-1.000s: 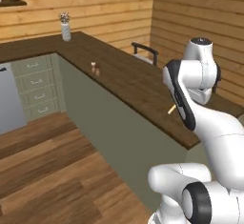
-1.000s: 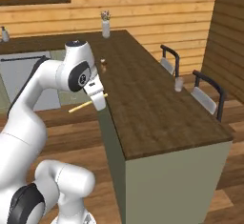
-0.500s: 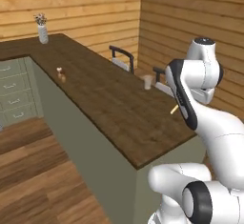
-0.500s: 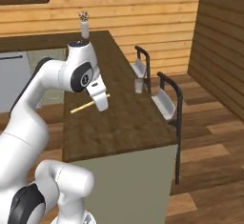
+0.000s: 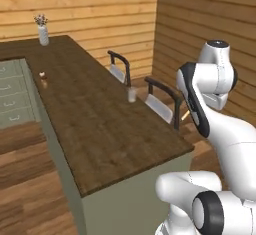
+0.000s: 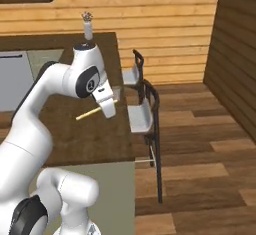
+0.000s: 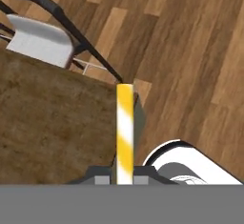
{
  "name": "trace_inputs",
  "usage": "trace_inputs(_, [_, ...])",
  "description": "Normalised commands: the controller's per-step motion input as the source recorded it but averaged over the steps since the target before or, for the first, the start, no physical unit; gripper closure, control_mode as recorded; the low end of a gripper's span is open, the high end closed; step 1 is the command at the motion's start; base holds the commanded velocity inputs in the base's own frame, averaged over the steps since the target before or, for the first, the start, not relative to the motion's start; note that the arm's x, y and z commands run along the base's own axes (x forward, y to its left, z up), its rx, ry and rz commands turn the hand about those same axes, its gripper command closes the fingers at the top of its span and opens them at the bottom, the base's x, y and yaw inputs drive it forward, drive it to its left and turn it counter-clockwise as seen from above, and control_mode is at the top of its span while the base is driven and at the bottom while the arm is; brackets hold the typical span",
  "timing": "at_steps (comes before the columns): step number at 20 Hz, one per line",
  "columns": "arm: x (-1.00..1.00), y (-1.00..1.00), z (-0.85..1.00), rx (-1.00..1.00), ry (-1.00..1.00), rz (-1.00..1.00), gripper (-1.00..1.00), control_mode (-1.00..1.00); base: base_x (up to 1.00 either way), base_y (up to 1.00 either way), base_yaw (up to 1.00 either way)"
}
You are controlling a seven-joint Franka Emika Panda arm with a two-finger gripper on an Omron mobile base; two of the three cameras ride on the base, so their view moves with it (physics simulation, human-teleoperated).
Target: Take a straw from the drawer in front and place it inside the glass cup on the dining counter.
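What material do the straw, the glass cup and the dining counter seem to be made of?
Straw: probably paper or plastic, matte, with yellow and white diagonal stripes.
Glass cup: clear glass, it seems; the background shows through it.
Dining counter: dark-brown wood with visible grain and a dull finish, on a plain sage-green base.

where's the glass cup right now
In the left base view the small clear glass cup stands upright at the far right edge of the long dark-brown wooden dining counter, just in front of the dark-framed white-seated stools.
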Motion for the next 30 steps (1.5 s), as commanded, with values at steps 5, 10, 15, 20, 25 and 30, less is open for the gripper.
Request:
trace_inputs(5, [0.00, 0.00, 0.00, 0.00, 0.00, 0.00, 1.00, 1.00, 0.22, -1.00, 0.41])
trace_inputs(10, [0.00, 0.00, 0.00, 0.00, 0.00, 0.00, 1.00, 1.00, 0.21, -1.00, 0.46])
trace_inputs(15, [0.00, 0.00, 0.00, 0.00, 0.00, 0.00, 1.00, 1.00, 0.17, -0.95, 0.52])
trace_inputs(20, [0.00, 0.00, 0.00, 0.00, 0.00, 0.00, 1.00, 1.00, 0.21, -0.82, 0.58])
trace_inputs(25, [0.00, 0.00, 0.00, 0.00, 0.00, 0.00, 1.00, 1.00, 0.33, -0.74, 0.61])
trace_inputs(30, [0.00, 0.00, 0.00, 0.00, 0.00, 0.00, 1.00, 1.00, 0.34, -0.70, 0.63])
